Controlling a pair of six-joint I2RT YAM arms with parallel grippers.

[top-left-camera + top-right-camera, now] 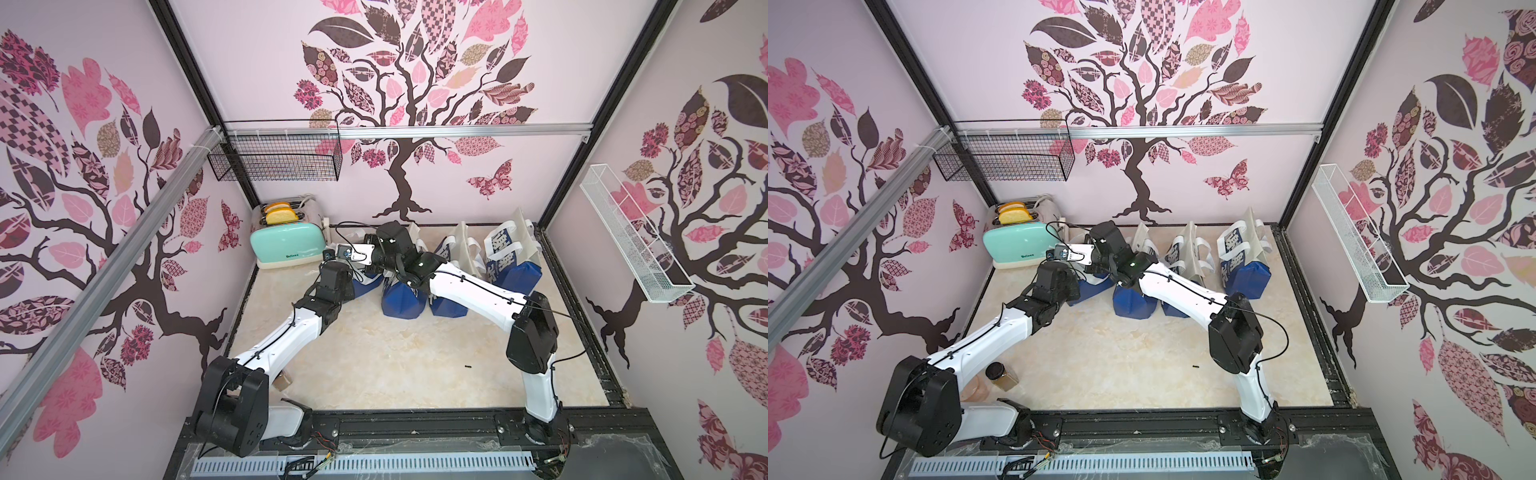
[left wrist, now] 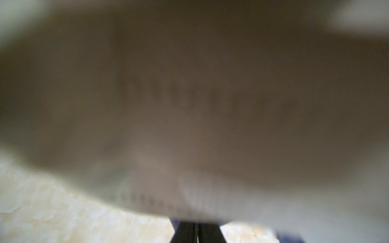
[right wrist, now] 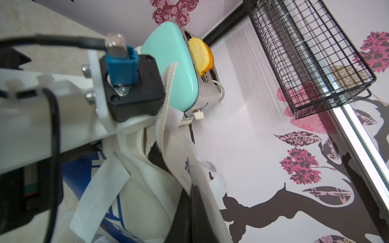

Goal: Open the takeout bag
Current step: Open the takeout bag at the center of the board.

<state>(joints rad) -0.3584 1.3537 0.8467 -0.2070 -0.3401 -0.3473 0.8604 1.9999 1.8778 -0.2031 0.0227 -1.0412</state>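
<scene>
Both arms meet at the leftmost takeout bag, at the counter's 11 o'clock.
Pinched shut on its rim: left end effector and right end effector, close together.

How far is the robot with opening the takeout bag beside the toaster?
Done: the right pincer and the left pincer are at the takeout bag beside the toaster. In hand: the right one is shut on its white wall; the left is shut with bag fabric pressed over it, apparently gripping too. Left: pulling the sides apart, since the mouth shows only a narrow dark gap in the right wrist view.
</scene>
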